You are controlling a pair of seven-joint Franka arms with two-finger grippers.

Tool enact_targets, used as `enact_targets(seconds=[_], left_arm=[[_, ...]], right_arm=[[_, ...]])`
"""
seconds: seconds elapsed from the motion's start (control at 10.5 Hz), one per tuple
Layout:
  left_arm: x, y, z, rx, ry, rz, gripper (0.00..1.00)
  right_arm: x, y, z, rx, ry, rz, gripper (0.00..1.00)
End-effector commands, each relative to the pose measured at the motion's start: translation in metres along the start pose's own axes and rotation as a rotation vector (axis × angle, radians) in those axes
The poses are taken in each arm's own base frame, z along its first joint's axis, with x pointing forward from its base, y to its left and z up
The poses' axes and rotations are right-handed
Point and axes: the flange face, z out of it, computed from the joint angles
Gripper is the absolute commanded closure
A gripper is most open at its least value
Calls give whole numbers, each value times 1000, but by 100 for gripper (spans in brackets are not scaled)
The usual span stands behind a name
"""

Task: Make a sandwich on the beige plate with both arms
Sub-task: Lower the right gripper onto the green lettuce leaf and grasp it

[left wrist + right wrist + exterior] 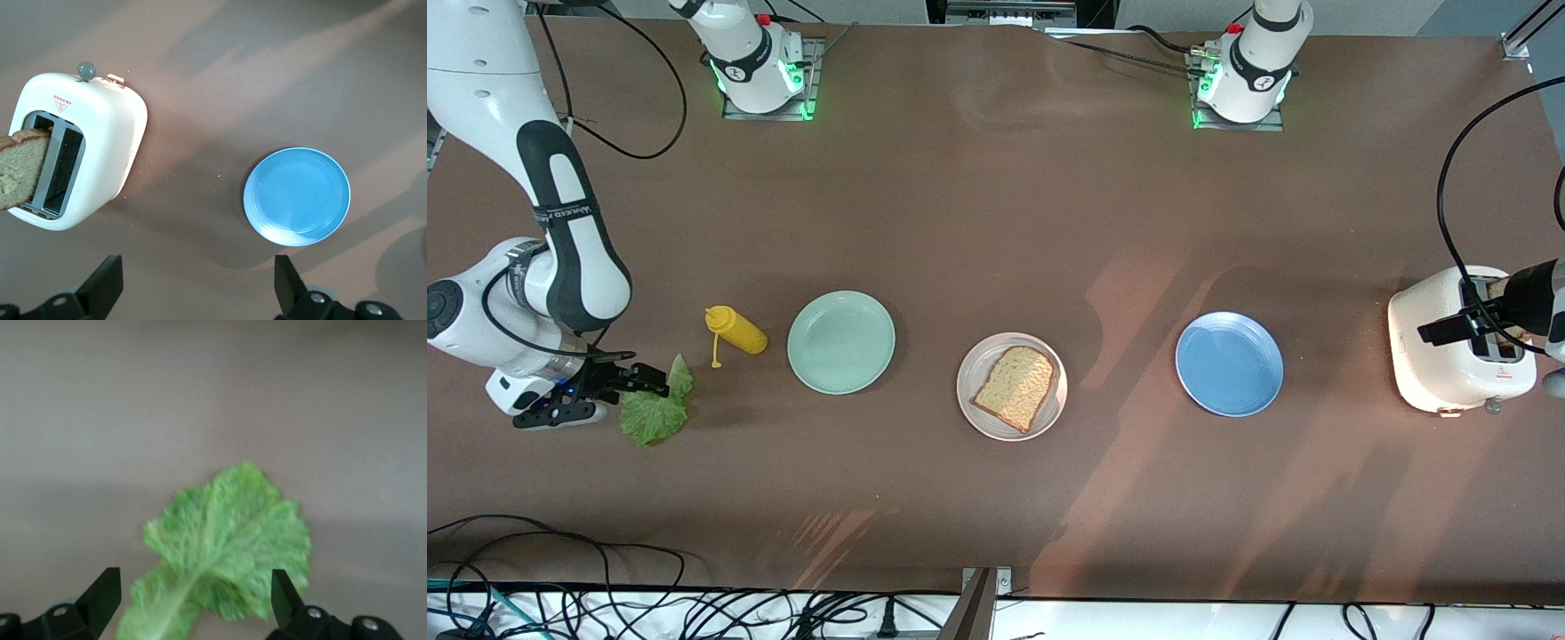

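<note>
I am lowering my right end effector (pixel 190 607), jaws apart, squarely over the lettuce leaf (pixel 656 407) lying at nine o'clock from the beige plate (pixel 1011 386) holding one toast slice (pixel 1017 388), while my left end effector (pixel 193 293) is hovering open near the toaster (pixel 1458 343).

Matt brown worktop (pixel 996 222) set with smooth, glossy tableware.
The beige plate (pixel 974 402), mint-green plate (pixel 841 342) and blue plate (pixel 1229 363) look glazed; the toast slice (pixel 1017 388) is rough and grainy, the lettuce leaf (pixel 656 411) crinkled, the white toaster (pixel 1449 360) shiny plastic.
</note>
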Motion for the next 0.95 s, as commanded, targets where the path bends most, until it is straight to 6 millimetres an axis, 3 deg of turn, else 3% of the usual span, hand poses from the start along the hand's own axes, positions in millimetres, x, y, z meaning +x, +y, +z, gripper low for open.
enact_targets(seconds=[0.0,0.38,0.48,0.57,0.76,0.86], left_arm=[[-6,-5,-4,24,4,22,0],[-7,-5,-3,25,2,20,0],[-7,-5,-3,25,2,20,0],[-7,-4,-4,24,4,22,0],[-7,-4,-4,24,4,19,0],[-7,-3,-4,22,4,16,0]], right_arm=[[13,-7,18,33,20,-6,0],[-3,17,68,56,50,-70,0],[-5,19,70,72,63,-94,0],[-6,18,70,74,60,-107,15],[-6,13,53,86,50,-123,77],[-5,7,34,118,24,-134,100]])
